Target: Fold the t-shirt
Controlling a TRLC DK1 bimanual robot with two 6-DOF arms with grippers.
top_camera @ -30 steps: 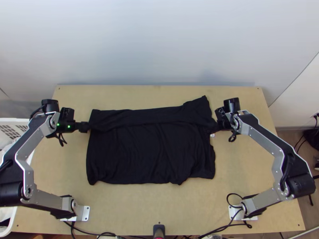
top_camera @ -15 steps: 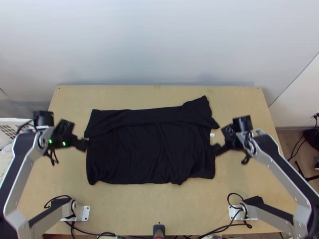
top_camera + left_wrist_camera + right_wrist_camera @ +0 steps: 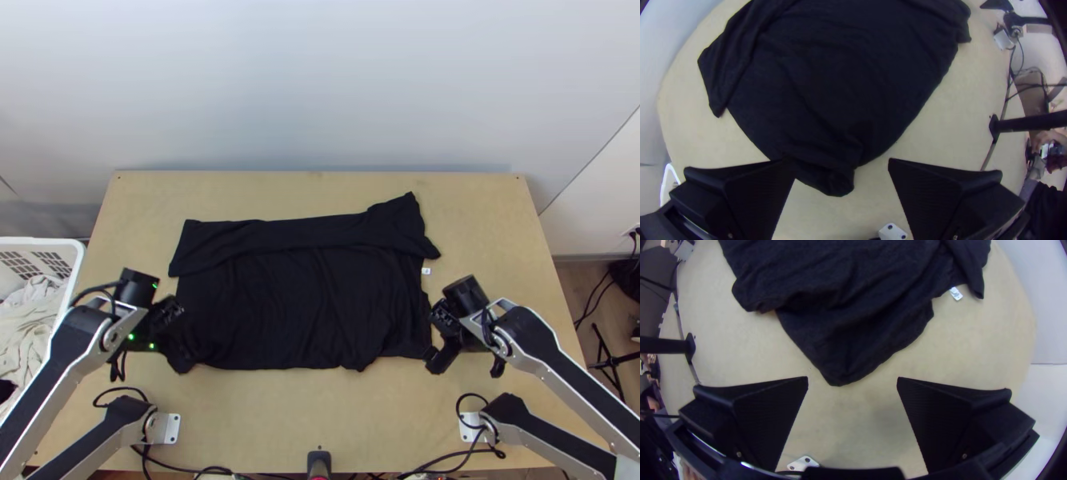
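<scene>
Left gripper (image 3: 840, 159), right gripper (image 3: 852, 378): both wide open, nothing held. Both moved nearward from far-fold ends to near corners; near edge likely folds next. Black t-shirt (image 3: 296, 308) mid-table (image 3: 264, 420), far strip folded over; long axis left-right; collar direction unclear, white label (image 3: 426, 271) right.

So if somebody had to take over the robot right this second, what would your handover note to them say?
Left gripper: open, at the t-shirt's near left corner, gripping nothing.
Right gripper: open, just off the near right corner, empty.
T-shirt: mid-table, mostly spread, a bit wrinkled; small white label at its right side.
Done: a strip along the far side lies folded over.
Left: the main folds; probably grip both near corners next.
</scene>
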